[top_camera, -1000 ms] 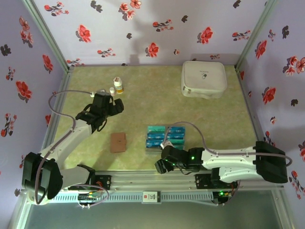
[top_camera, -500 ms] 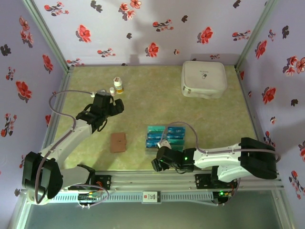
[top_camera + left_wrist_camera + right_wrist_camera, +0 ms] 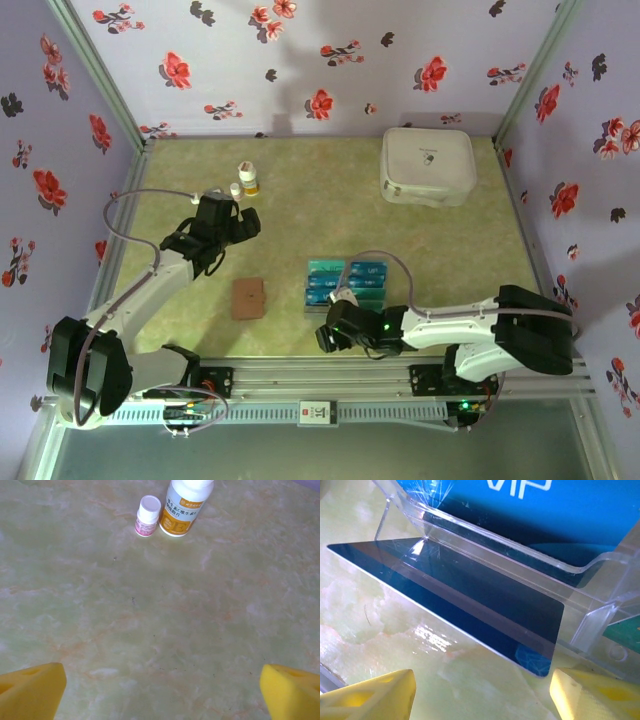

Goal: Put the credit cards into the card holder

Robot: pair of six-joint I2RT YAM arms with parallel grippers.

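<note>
Right wrist: right hand (image 3: 480, 695) (jaws apart) facing credit card (image 3: 470, 602).

You see the left arm (image 3: 140, 295) extended forward, wrist tilted down, its jaws spread fully. You see the right arm (image 3: 450, 325) folded leftward, held low over the desk, jaws apart.

right end effector (image 3: 485, 695) slid left, seemingly nearer the credit cards (image 3: 346, 283).
</note>
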